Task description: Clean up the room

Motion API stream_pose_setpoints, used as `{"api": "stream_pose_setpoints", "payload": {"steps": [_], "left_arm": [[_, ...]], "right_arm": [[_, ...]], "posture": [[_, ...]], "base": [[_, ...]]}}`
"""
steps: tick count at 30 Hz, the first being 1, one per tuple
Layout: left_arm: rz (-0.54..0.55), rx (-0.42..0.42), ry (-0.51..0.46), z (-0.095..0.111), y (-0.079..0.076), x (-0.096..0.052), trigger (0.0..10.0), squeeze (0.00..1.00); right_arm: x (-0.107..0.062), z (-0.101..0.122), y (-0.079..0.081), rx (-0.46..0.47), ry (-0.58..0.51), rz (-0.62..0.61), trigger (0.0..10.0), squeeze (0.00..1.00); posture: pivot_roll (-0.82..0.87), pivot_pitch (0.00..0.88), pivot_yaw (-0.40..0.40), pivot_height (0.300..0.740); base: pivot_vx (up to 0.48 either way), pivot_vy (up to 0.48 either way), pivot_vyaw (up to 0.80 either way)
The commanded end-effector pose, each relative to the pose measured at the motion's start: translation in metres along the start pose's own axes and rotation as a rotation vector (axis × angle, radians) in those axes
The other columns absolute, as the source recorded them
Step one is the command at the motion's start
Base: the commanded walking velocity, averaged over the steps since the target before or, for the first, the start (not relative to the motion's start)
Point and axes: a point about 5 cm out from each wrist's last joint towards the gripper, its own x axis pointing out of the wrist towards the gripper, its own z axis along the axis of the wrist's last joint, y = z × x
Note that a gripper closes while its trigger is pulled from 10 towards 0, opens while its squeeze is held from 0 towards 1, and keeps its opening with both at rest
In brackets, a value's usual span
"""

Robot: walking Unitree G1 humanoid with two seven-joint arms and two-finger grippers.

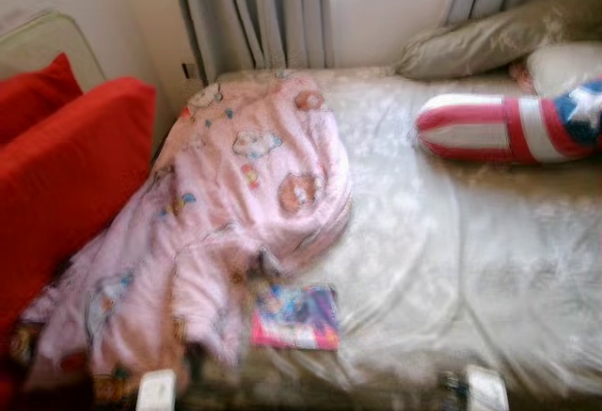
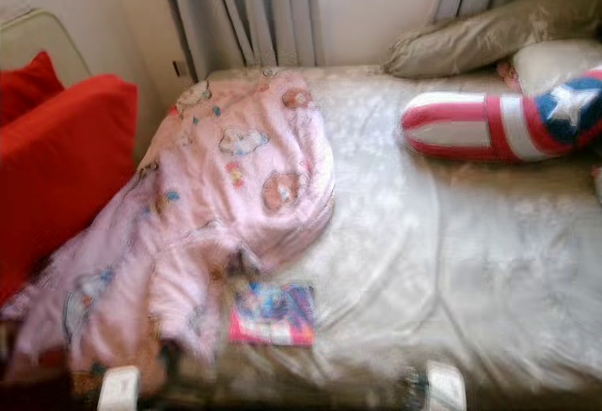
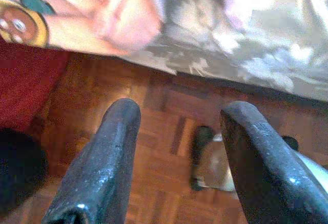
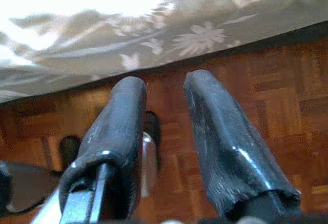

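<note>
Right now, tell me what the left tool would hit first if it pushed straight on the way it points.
Probably the near edge of the bed: the open left tool aims down at it, with nothing held between its fingers. Depth is uncertain.

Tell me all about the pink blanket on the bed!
The pink blanket looks soft and thin, printed with little cartoon animals. It lies crumpled over the left side of the bed, its lower end spilling off the near edge. A small colourful book lies at its hem, and a red cushion is beside it.
</note>
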Motion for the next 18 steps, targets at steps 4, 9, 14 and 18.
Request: {"api": "stream_pose_setpoints", "payload": {"steps": [4, 9, 14, 18], "left_arm": [[0.029, 0.008, 0.002, 0.0013, 0.0103, -0.0015, 10.0, 0.00], [0.033, -0.008, -0.002, 0.0016, 0.0103, -0.0014, 10.0, 0.00], [0.037, -0.038, -0.005, 0.0014, 0.0102, -0.0014, 10.0, 0.00], [0.027, -0.037, -0.009, 0.0022, 0.0092, -0.0011, 10.0, 0.00]], "right_arm": [[0.0019, 0.0041, 0.0087, 0.008, -0.011, 0.019, 10.0, 0.00], [0.0020, 0.0047, 0.0088, 0.006, -0.012, 0.022, 10.0, 0.00], [0.0021, 0.0057, 0.0092, 0.008, -0.019, 0.026, 10.0, 0.00], [0.0021, 0.0072, 0.0090, 0.021, -0.034, 0.026, 10.0, 0.00]], "posture": [[-0.05, 0.000, 0.040, 0.740], [-0.05, 0.000, 0.040, 0.740], [-0.05, 0.000, 0.042, 0.740], [-0.05, 0.000, 0.040, 0.740]], "base": [[0.000, 0.480, 0.00], [0.000, 0.223, 0.00], [0.000, 0.000, 0.00], [0.000, 0.000, 0.00]]}}
